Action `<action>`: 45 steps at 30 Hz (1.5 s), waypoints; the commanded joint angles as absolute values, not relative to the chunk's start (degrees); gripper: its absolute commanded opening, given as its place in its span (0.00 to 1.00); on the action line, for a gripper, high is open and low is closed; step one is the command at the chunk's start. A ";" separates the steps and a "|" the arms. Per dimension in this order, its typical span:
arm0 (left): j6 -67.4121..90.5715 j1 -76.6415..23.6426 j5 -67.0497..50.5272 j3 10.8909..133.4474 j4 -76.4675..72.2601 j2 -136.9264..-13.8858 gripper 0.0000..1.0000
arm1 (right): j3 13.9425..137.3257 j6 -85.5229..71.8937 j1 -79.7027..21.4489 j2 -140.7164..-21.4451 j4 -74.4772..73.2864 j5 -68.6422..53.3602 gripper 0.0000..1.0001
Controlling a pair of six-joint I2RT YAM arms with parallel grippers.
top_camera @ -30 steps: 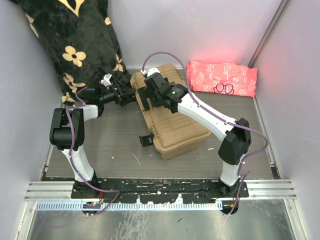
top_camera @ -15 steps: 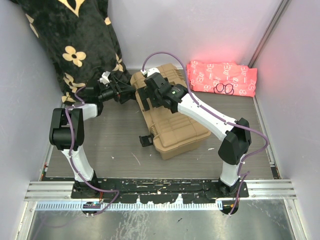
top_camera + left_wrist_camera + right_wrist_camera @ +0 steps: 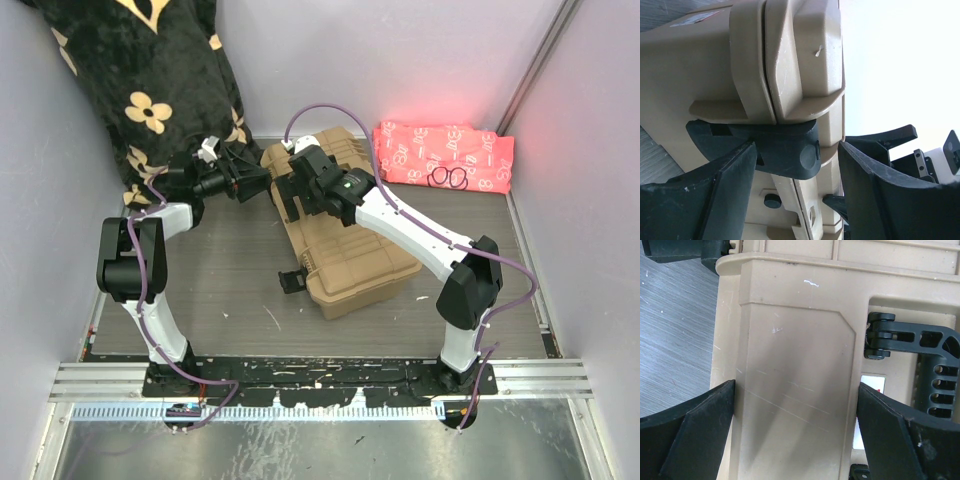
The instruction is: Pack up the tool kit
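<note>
The tan toolbox (image 3: 345, 245) lies closed on the table, ribbed lid up. My left gripper (image 3: 250, 181) is open at the box's far left end. In the left wrist view my left gripper (image 3: 797, 192) has its jaws spread either side of a black latch (image 3: 790, 150) on the toolbox (image 3: 705, 75). My right gripper (image 3: 298, 197) is open above the box's far end. In the right wrist view my right gripper (image 3: 796, 427) straddles a flat tan panel of the toolbox (image 3: 795, 380), beside the black handle (image 3: 920, 347). No pliers or screwdrivers are in view.
A black floral blanket (image 3: 150, 90) hangs at the back left, just behind my left arm. A pink patterned cloth (image 3: 443, 155) with black rings (image 3: 450, 178) on it lies at the back right. Another black latch (image 3: 292, 281) sticks out from the box's near left side. Walls close in on three sides.
My left gripper has risen slightly at the box's far end. The right arm and the toolbox have not moved.
</note>
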State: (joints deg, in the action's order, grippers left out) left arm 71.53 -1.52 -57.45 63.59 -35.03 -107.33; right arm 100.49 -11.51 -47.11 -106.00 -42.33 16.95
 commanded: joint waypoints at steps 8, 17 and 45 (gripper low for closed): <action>71.55 -1.49 -57.13 68.50 -38.61 -103.85 0.66 | 92.58 -14.33 -49.35 -116.39 -64.41 -0.87 0.86; 71.89 -0.73 -57.66 71.45 -37.76 -103.09 0.64 | 92.90 -14.33 -49.33 -116.78 -64.60 -0.79 0.86; 68.82 0.03 -61.92 77.13 -31.35 -102.66 0.00 | 97.25 -13.45 -49.31 -120.13 -65.75 -1.32 0.86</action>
